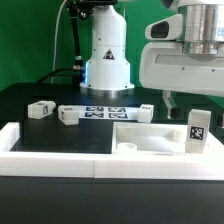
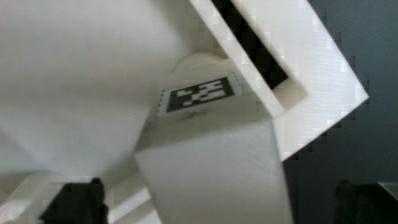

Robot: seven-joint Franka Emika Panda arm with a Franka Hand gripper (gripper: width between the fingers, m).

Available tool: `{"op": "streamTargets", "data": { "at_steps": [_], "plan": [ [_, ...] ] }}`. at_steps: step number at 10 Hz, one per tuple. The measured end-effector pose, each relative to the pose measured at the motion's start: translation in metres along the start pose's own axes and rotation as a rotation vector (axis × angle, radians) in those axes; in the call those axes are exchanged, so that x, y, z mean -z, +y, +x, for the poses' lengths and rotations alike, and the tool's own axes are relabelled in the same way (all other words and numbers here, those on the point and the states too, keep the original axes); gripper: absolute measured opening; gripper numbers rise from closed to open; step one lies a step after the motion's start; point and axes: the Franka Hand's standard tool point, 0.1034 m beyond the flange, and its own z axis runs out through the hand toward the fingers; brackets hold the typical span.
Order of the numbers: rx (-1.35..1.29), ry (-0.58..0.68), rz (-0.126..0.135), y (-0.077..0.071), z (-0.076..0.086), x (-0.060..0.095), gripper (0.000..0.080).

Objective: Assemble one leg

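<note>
Arm: white Panda base (image 1: 107, 62) at back centre of the black table (image 1: 40, 110); wrist housing large in the upper part of the exterior view's right.
Gripper: (image 1: 169, 105) hanging over the flat white panel (image 1: 150, 138), dark fingers (image 1: 167, 103) pointing down; in the wrist view, two dark fingertips (image 2: 75, 200) seen well apart at the frame edge.
Jaws: spread open, holding nothing; leg surface lying between them in the wrist view, contact not discernible.
Leg: (image 1: 197, 130) upright at the exterior view's right end of the panel, tag facing the camera, just beside the gripper; in the wrist view (image 2: 210, 150) a white post with tag, running diagonally, close under the camera.
Panel: lying flat near the front rail, round hole visible near its front edge.
Other legs: one (image 1: 41, 109) at the exterior view's left, one (image 1: 69, 115) just beside the marker board, one (image 1: 146, 112) behind the panel; all lying down on the table.
Marker board: (image 1: 105, 112) flat before the base, several tags showing.
Border rail: (image 1: 60, 155) long, white, along the front and left of the work area.
</note>
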Motion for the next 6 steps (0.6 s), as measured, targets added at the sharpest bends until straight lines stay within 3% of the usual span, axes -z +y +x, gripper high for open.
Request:
{"op": "streamTargets", "data": {
  "at_steps": [6],
  "plan": [
    [0.000,0.000,0.000,0.0000,0.0000,0.0000,0.0649]
  ]
}}
